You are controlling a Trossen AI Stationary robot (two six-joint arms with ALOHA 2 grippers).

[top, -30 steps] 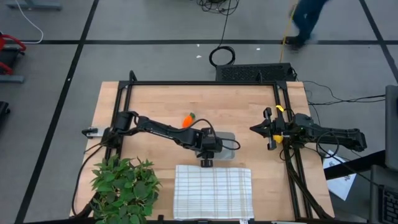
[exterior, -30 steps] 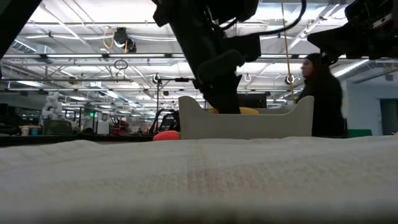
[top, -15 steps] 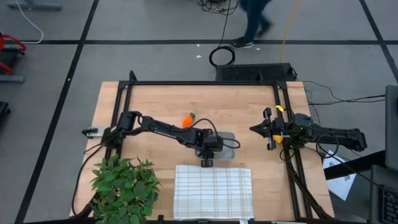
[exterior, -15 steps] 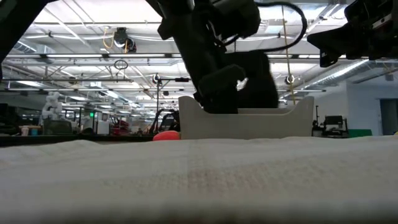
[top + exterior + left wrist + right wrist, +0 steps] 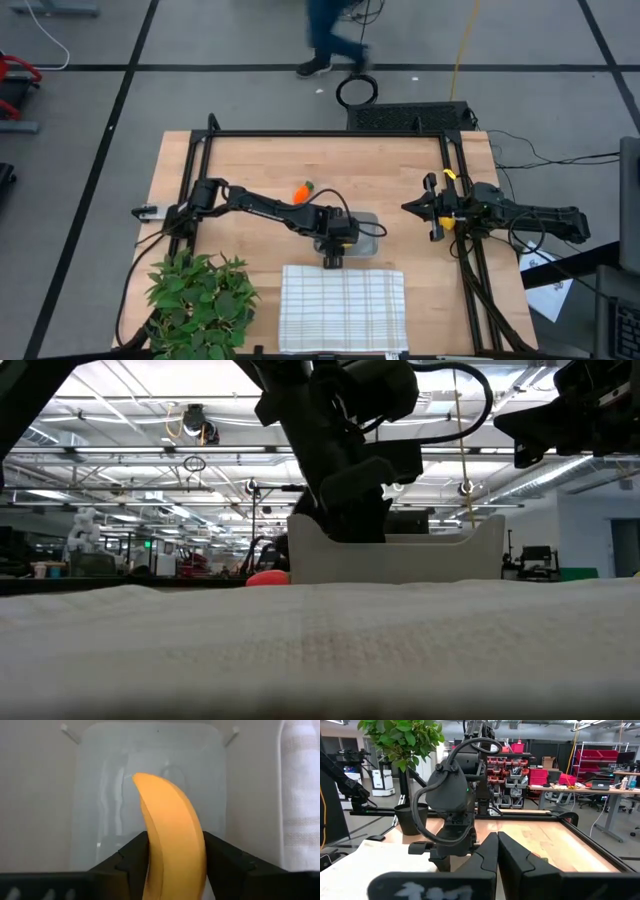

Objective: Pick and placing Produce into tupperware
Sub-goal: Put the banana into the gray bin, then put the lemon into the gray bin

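Note:
My left gripper (image 5: 334,243) hangs over the tupperware (image 5: 367,230), shut on the yellow banana (image 5: 170,830). In the left wrist view the translucent tupperware (image 5: 100,795) fills the space behind the banana. In the low view the left gripper (image 5: 352,520) dips behind the tupperware's near wall (image 5: 430,558). The orange carrot (image 5: 302,189) lies on the table toward the far side, also seen as the carrot (image 5: 267,577) left of the tupperware. The other small yellow piece is in view by my right gripper. My right gripper (image 5: 414,207) waits at the table's right, shut on nothing (image 5: 497,852). My left gripper pinches the banana between its two fingers (image 5: 132,857), one on each side of the banana's body (image 5: 175,865). The fingers come from above, pointing down into the tupperware. The banana's free end (image 5: 140,779) points at the tupperware's floor; whether it touches the floor, I cannot tell.
A white checked cloth (image 5: 342,307) lies near the table's near edge, right beside the tupperware. A leafy green plant (image 5: 198,300) stands at the near left corner. A black frame (image 5: 325,134) borders the table. A person (image 5: 330,35) walks past beyond the far edge.
My left gripper has sunk a little with the banana toward the tupperware: in the low view the banana's yellow showed above the wall a second ago and is now hidden behind the gripper and the wall. A person has walked leftward behind the table.

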